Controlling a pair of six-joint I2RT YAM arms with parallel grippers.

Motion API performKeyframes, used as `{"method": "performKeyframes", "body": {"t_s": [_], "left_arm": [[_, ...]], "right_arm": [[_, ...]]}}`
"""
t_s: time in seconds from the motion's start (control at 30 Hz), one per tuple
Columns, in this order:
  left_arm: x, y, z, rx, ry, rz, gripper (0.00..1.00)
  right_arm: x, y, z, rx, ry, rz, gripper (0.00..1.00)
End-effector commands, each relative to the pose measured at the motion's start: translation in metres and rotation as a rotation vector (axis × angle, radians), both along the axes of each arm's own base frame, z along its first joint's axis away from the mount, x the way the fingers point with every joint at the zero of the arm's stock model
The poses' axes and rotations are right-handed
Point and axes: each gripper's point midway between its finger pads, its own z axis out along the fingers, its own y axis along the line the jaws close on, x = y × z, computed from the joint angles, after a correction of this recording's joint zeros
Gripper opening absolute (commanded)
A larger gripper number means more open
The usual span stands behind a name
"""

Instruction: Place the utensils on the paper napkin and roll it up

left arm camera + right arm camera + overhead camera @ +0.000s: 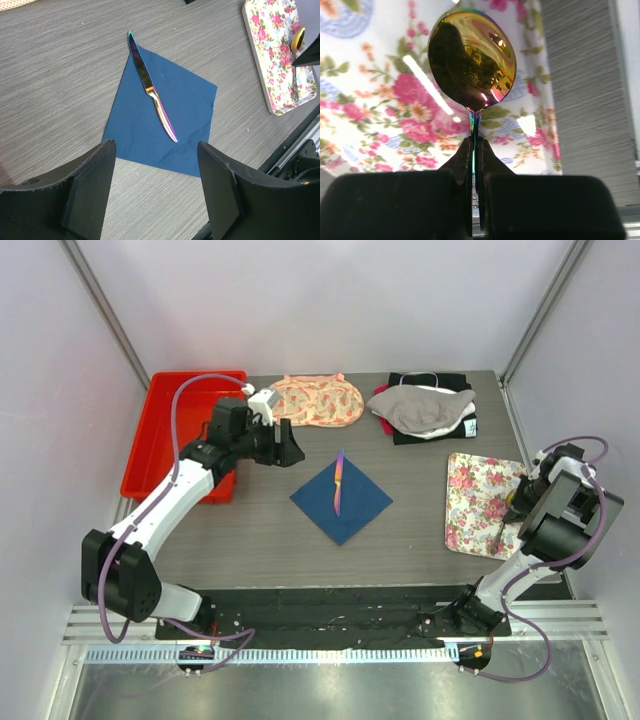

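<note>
The dark blue paper napkin [341, 502] [170, 125] lies as a diamond in the middle of the table. One utensil, an iridescent knife [339, 483] [152, 91], rests on it with its tip past the far corner. My left gripper [291, 446] [155, 148] hovers open, up and left of the napkin, with nothing between its fingers. My right gripper [512, 504] [474, 145] is shut on the thin handle of a gold spoon [471, 57] [298, 38], held over the floral mat [478, 502] [370, 100].
A red tray [180, 430] stands at the far left beside the left arm. A peach floral cloth [320, 400] and a pile of folded clothes [425, 408] lie along the back edge. The floral mat [272, 55] is near the table's right edge.
</note>
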Motion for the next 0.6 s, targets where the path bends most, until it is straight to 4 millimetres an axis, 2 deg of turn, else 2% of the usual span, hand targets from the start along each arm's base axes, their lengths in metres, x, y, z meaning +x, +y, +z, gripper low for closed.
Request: {"method": "performKeyframes", "body": {"t_s": [0.0, 0.03, 0.07, 0.17, 0.2, 0.27, 0.3, 0.33, 0.4, 0.43, 0.47, 0.5, 0.53, 0.57], "left_arm": [[0.014, 0.002, 0.002, -0.02, -0.043, 0.024, 0.72], [0.016, 0.004, 0.002, -0.032, -0.037, 0.036, 0.74], [0.02, 0.008, 0.003, -0.043, -0.036, 0.055, 0.76], [0.03, 0.014, 0.006, -0.08, -0.026, 0.078, 0.91], [0.032, 0.014, 0.006, -0.092, -0.022, 0.071, 1.0], [0.035, 0.013, 0.01, -0.117, -0.02, 0.045, 1.0], [0.037, 0.013, 0.016, -0.116, -0.037, 0.034, 1.0], [0.038, 0.014, 0.016, -0.107, -0.041, 0.031, 1.0], [0.046, 0.025, 0.02, -0.066, -0.065, 0.066, 1.0], [0.053, 0.032, 0.03, -0.059, -0.085, 0.088, 1.0], [0.059, 0.041, 0.037, -0.083, -0.103, 0.081, 1.0], [0.063, 0.046, 0.044, -0.111, -0.125, 0.072, 1.0], [0.067, 0.05, 0.052, -0.136, -0.142, 0.073, 1.0], [0.074, 0.058, 0.055, -0.149, -0.15, 0.095, 1.0]], "right_arm": [[0.031, 0.023, 0.044, 0.061, -0.134, 0.034, 0.01], [0.04, 0.032, 0.055, 0.082, -0.164, 0.051, 0.01], [0.05, 0.05, 0.061, 0.086, -0.177, 0.101, 0.01], [0.075, 0.084, 0.088, 0.105, -0.248, 0.157, 0.01], [0.086, 0.112, 0.095, 0.125, -0.26, 0.195, 0.01], [0.106, 0.143, 0.109, 0.139, -0.294, 0.255, 0.01], [0.114, 0.175, 0.113, 0.163, -0.298, 0.305, 0.01], [0.127, 0.19, 0.118, 0.177, -0.322, 0.323, 0.01], [0.137, 0.221, 0.12, 0.211, -0.332, 0.376, 0.01], [0.144, 0.251, 0.126, 0.221, -0.349, 0.431, 0.01], [0.146, 0.266, 0.117, 0.228, -0.323, 0.457, 0.01], [0.148, 0.279, 0.115, 0.239, -0.32, 0.473, 0.01], [0.149, 0.304, 0.118, 0.261, -0.328, 0.5, 0.01], [0.15, 0.316, 0.106, 0.283, -0.299, 0.504, 0.01]]}}
